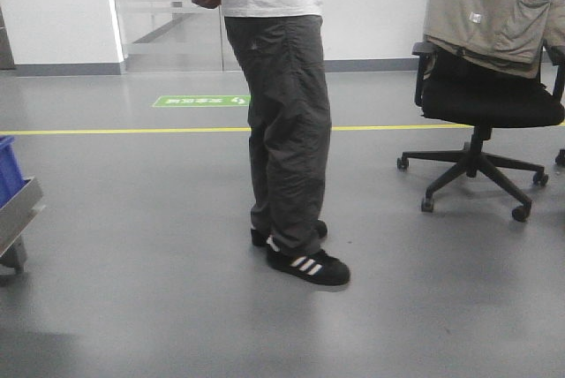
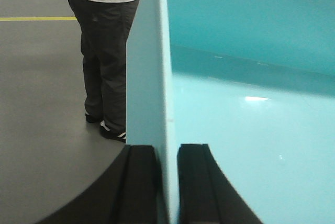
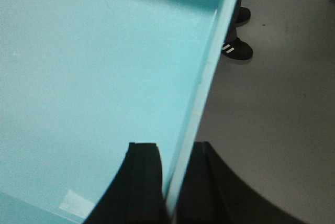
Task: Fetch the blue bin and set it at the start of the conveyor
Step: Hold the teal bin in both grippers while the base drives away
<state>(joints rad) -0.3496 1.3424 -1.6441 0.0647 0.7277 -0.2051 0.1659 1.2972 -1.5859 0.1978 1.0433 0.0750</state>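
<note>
Clamping the large pale turquoise rectangular plastic bin (image 2: 146,77), left gripper (image 2: 167,182) and right gripper (image 3: 175,187) each pinch a side wall narrowly. Person in dark trousers (image 1: 287,131) stands nearby.

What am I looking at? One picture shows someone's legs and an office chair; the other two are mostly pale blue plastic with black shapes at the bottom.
This is a wheeled robot with two arms; each picture comes from one of its cameras. The first looks forward from its body: a person stands on the grey floor, with an office chair nearby. The other two cameras sit on the wrists, looking along the jaws. The black shapes are the pads of the left jaws and the pads of the right jaws, each pair shut on a wall of the blue bin, a pale tub. What shows of its inside is bare, save a small label. So both arms hold the tub. No conveyor appears in any picture.
</note>
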